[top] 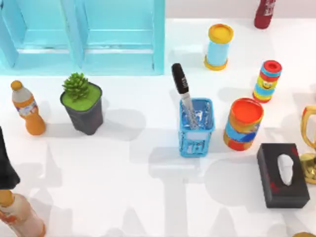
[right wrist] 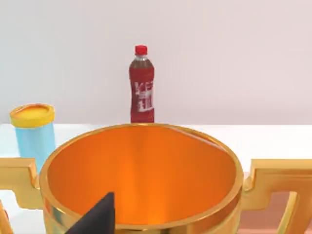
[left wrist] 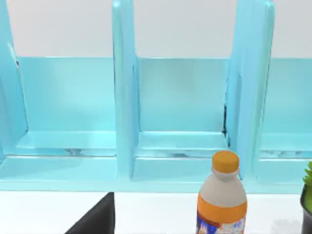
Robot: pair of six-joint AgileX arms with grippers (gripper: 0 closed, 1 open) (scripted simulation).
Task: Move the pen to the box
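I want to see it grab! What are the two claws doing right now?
Left gripper: cannot be told.
Right gripper: cannot be told.

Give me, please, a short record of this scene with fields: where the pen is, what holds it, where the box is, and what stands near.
pen: the pen stands tilted in the blue holder, black cap end up, leaning toward the far side of the table
holder: the blue holder, near the table's middle
box: the black tissue box, at the right side, apart from the holder
between them: the orange can
left of holder: the potted plant and the orange bottle
far side: the light blue shelf
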